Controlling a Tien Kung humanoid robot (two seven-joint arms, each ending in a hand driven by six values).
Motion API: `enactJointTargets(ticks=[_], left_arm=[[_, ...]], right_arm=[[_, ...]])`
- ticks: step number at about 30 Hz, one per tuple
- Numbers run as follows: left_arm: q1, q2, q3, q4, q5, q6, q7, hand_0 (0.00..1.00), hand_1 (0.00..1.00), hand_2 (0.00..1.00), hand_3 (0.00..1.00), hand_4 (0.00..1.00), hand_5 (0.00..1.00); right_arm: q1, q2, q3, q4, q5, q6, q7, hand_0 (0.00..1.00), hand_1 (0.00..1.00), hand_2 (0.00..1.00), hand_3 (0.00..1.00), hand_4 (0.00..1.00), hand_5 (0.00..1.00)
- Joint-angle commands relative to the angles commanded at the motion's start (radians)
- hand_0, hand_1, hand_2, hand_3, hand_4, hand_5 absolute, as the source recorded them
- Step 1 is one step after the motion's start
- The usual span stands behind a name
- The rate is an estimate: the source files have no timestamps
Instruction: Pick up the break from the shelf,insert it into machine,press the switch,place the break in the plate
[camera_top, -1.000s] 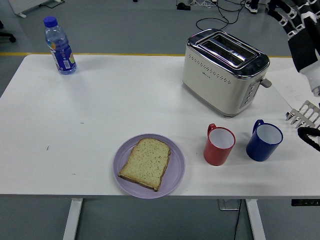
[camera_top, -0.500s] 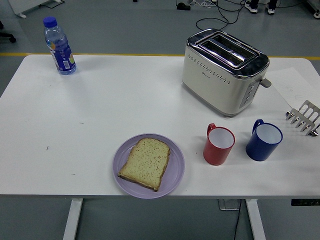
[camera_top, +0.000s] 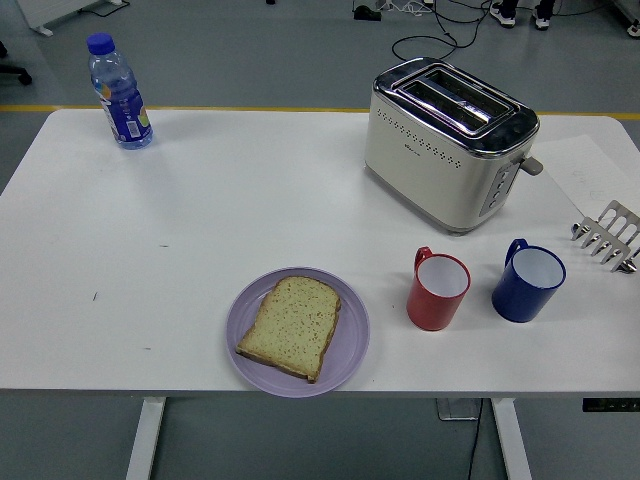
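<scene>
bread slice (camera_top: 292, 325) lies flat on your lilac plate (camera_top: 350, 345) near the table's (camera_top: 250, 200) front edge; cream toaster (camera_top: 447, 145) behind, slots seemingly empty. neither robot hand shows, so no grip to report.

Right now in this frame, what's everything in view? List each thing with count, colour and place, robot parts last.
table: one, white, fills most of the view
toaster: one, cream with chrome top, far right of centre, slots empty
plate: one, lilac, near edge, centre
bread slice: one, pale brown, lying on the plate
red mug: one, right of the plate
blue mug: one, right of the red mug, apart from it
water bottle: one, clear with blue cap and label, upright, far left corner
rack: one, metal, right edge, empty
robot hands: neither in view
</scene>
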Motion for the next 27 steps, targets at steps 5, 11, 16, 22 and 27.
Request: enactJointTargets(ticks=[5, 11, 16, 22, 27], left_arm=[[0.000, 0.000, 0.001, 0.000, 0.001, -0.001, 0.000, 0.416, 0.480, 0.520, 0.601, 0.387, 0.998], [-0.002, 0.001, 0.001, 0.000, 0.002, -0.001, 0.000, 0.416, 0.480, 0.519, 0.600, 0.385, 0.998], [-0.002, 0.000, 0.001, 0.000, 0.002, -0.001, -0.001, 0.416, 0.480, 0.519, 0.599, 0.386, 0.998], [-0.002, 0.000, 0.008, 0.000, -0.004, 0.000, -0.002, 0.416, 0.479, 0.519, 0.599, 0.381, 0.998], [-0.004, 0.000, 0.011, 0.000, -0.005, 0.000, -0.002, 0.415, 0.479, 0.519, 0.597, 0.376, 0.998]], right_arm=[[-0.007, 0.005, 0.014, 0.000, -0.003, 0.002, -0.001, 0.683, 0.666, 0.707, 0.666, 0.475, 0.315], [-0.007, 0.011, 0.019, 0.000, -0.004, 0.003, -0.002, 0.682, 0.665, 0.706, 0.665, 0.476, 0.317], [-0.006, 0.016, 0.021, -0.001, -0.002, 0.006, -0.004, 0.682, 0.665, 0.706, 0.663, 0.474, 0.319], [-0.006, 0.020, 0.024, 0.003, 0.004, 0.011, -0.006, 0.682, 0.662, 0.705, 0.658, 0.474, 0.319], [-0.008, 0.021, 0.027, 0.007, 0.006, 0.013, -0.008, 0.680, 0.661, 0.704, 0.655, 0.472, 0.321]])
